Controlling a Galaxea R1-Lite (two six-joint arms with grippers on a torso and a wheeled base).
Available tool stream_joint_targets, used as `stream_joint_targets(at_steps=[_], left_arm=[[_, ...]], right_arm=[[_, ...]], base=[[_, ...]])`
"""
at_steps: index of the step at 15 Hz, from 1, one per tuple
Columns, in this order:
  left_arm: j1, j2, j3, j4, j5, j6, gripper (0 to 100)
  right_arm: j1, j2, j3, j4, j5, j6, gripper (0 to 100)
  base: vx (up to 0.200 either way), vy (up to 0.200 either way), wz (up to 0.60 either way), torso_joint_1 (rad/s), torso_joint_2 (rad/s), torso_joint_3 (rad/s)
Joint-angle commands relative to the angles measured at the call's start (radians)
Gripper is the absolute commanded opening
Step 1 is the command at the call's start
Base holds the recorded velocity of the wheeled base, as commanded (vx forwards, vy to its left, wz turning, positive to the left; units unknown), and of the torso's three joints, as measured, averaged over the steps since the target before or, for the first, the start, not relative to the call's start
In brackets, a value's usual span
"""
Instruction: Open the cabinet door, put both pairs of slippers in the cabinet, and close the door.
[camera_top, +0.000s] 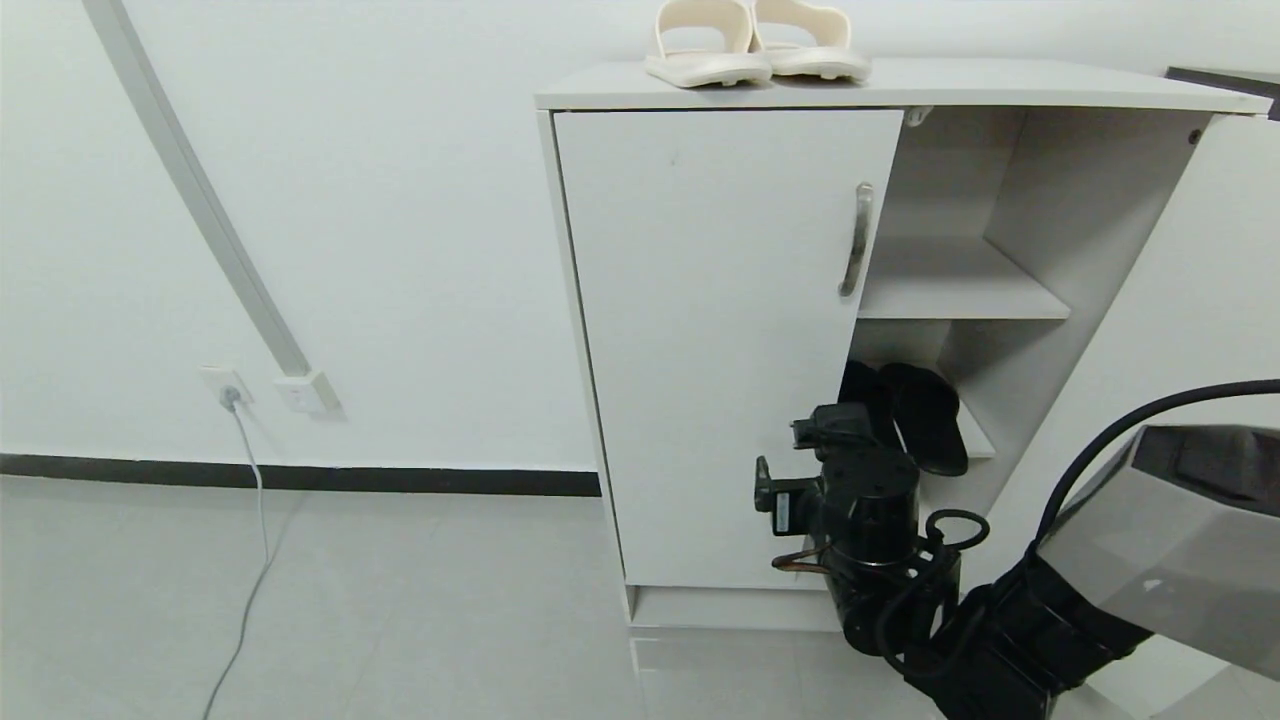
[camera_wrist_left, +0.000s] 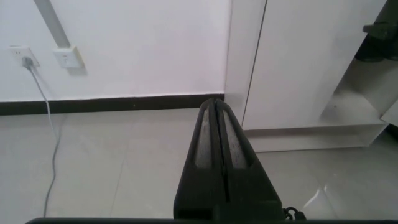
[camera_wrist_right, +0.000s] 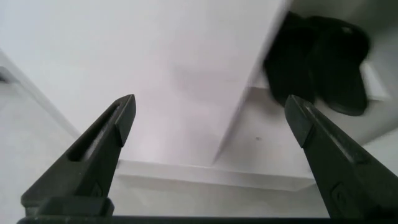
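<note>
Hovering near the white wooden cabinet, the right gripper gaped wide and empty, the flat black pair of slippers lying just beyond it, slightly right, on the lower shelf. The cream foam pair of slippers sat on the cabinet's top; the left gripper was pressed closed, holding nothing.

A plain room arranged like a home entryway: a white cabinet holds black slippers, with cream slippers on top, against a bare white wall with a socket, black skirting and a grey tiled floor.
</note>
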Motion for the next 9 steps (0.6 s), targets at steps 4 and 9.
stream_joint_targets(at_steps=[4,9], left_arm=[[0.000,0.002,0.000,0.000,0.000,0.000,0],[0.000,0.002,0.000,0.000,0.000,0.000,0]], right_arm=[[0.000,0.004,0.013,-0.044,0.002,-0.027,100],[-0.009,0.010,0.033,-0.078,0.009,-0.060,100]], base=[[0.000,0.000,0.00,0.000,0.00,0.000],[0.000,0.000,0.00,0.000,0.00,0.000]])
